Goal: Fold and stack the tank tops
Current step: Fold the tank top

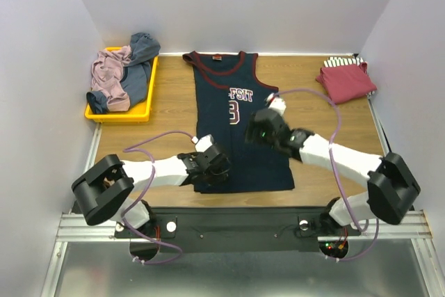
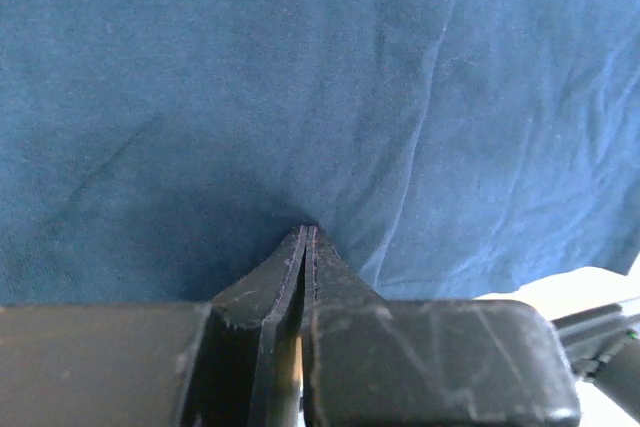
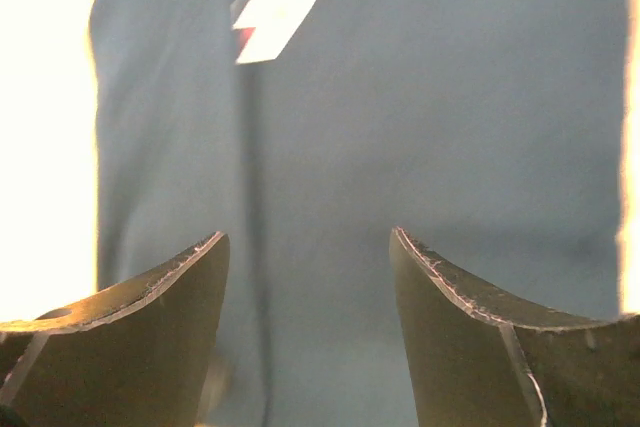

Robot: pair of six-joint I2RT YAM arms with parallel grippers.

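Note:
The navy jersey (image 1: 243,165) with maroon trim lies flat mid-table, neck to the back; only the "3" of its number shows. My left gripper (image 1: 215,166) is at its lower left hem; in the left wrist view the gripper (image 2: 308,229) is shut with its tips pinched into the puckered navy cloth (image 2: 300,77). My right gripper (image 1: 261,132) hovers over the jersey's middle, right of the number. In the right wrist view it (image 3: 308,237) is open and empty above the cloth (image 3: 400,97). A folded dark red top (image 1: 345,80) lies on a striped one (image 1: 344,62) at the back right.
A yellow tray (image 1: 118,113) at the back left holds a crumpled mauve top (image 1: 109,74) and a grey-blue top (image 1: 139,67). White walls close in the table on three sides. Bare wood shows between the jersey and the red top.

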